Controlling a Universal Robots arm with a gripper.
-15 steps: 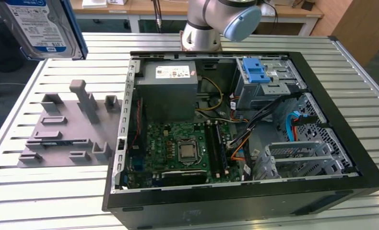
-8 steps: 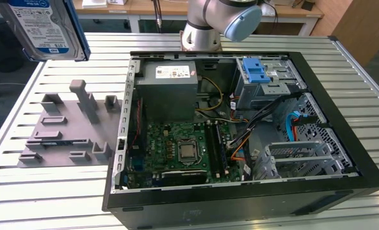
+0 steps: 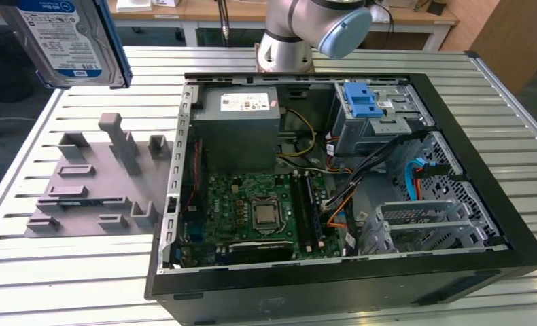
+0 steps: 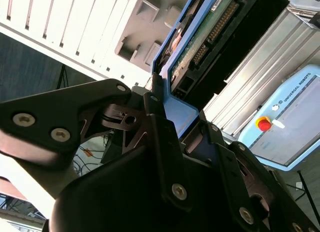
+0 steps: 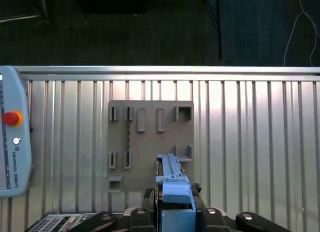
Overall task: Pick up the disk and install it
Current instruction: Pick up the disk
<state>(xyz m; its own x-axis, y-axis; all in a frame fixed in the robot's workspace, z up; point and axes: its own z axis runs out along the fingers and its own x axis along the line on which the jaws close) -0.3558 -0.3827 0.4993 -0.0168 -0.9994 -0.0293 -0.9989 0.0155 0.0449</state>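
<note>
The disk hangs high in the air at the exterior view's upper left, its blue-and-white label facing the camera and a blue rail along its side. In the second wrist view my gripper is shut on the disk, whose green circuit board and blue rail show between the black fingers. In the first wrist view the disk is seen edge-on, clamped in my gripper above the slatted table.
An open computer case lies on the slatted metal table, with a blue-latched drive cage, a grey power supply and the motherboard inside. A grey fixture plate lies beside the case. A teach pendant rests on the table.
</note>
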